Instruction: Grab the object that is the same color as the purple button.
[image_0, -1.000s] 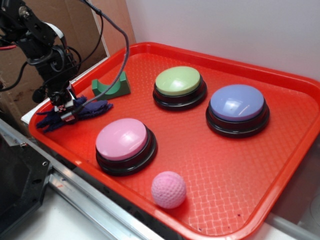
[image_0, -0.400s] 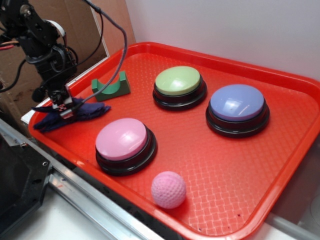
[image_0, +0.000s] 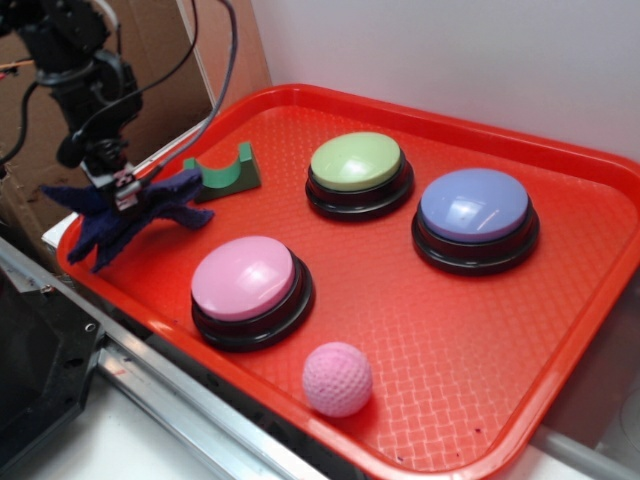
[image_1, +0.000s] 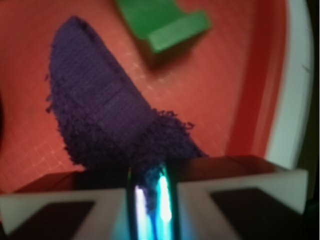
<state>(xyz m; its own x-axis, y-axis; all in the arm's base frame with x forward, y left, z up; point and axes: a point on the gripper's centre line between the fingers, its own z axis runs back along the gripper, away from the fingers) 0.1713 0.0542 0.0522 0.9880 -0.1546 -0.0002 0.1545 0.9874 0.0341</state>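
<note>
Red tray (image_0: 420, 330) against a white wall, with the purple button (image_0: 474, 206) toward its right rear. Dark purple-blue cloth (image_0: 125, 215) at the tray's front-left corner, raised above the tray floor — long axis roughly level, left to right, ragged ends drooping. No readable writing anywhere. Pinched at mid-length by the gripper (image_0: 124, 196), jaws pressed together on it from above; wrist view — cloth (image_1: 102, 120) hanging out beyond the closed tips (image_1: 149, 187), green block (image_1: 160, 22) just past.

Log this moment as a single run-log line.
gripper: jaws shut on dark purple knitted cloth | cloth: lifted, drooping over red plastic tray | lavender dome button: untouched | phase: grasp made
</note>
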